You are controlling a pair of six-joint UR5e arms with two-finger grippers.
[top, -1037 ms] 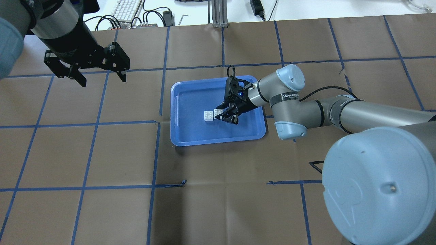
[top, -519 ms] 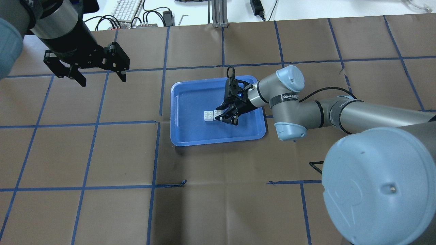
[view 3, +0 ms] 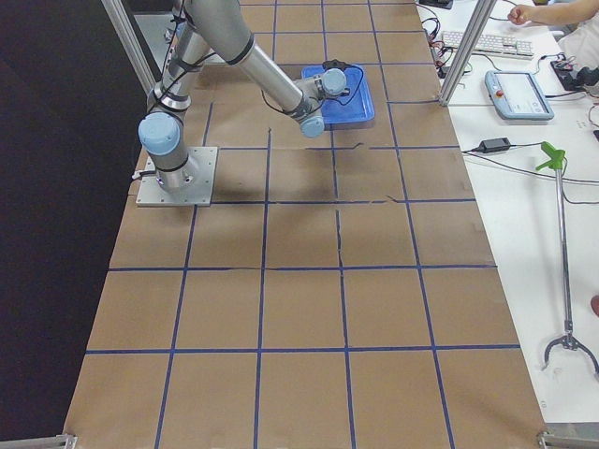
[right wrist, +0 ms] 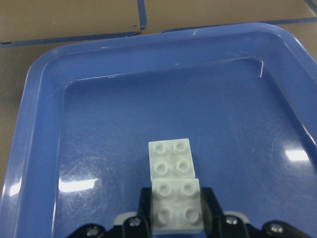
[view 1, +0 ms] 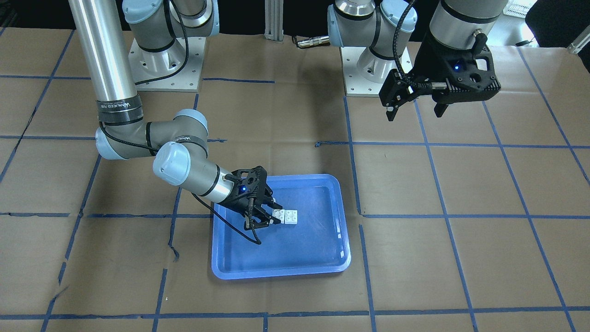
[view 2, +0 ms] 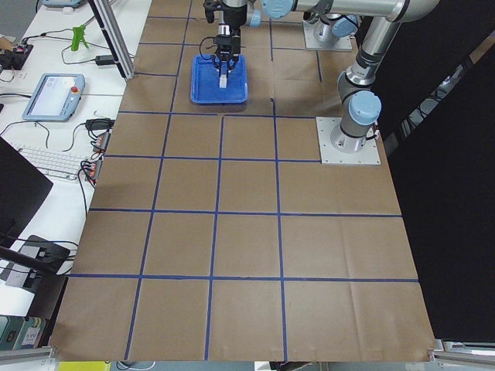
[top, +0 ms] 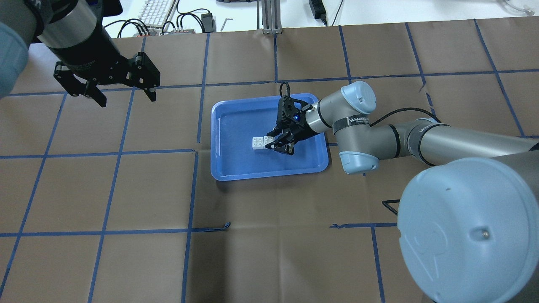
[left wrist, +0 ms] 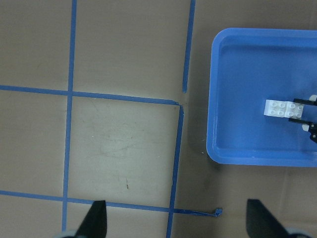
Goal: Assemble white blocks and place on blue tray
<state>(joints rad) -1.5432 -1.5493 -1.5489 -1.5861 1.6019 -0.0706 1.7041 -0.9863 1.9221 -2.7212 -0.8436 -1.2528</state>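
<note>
The two white blocks point(top: 257, 143) are joined side by side and sit on the floor of the blue tray point(top: 236, 168), near its middle. My right gripper point(top: 278, 145) reaches in low from the tray's right side and is shut on the nearer block. The right wrist view shows its pads against both sides of that block point(right wrist: 171, 163). The blocks also show in the front view point(view 1: 286, 216) and the left wrist view point(left wrist: 285, 108). My left gripper point(top: 127, 101) is open and empty, held high over the table to the far left of the tray.
The table is covered in brown paper with a blue tape grid point(top: 193, 189). A keyboard and cables point(top: 158, 12) lie beyond the far edge. The arm bases point(view 1: 161, 69) stand at the robot's side of the table.
</note>
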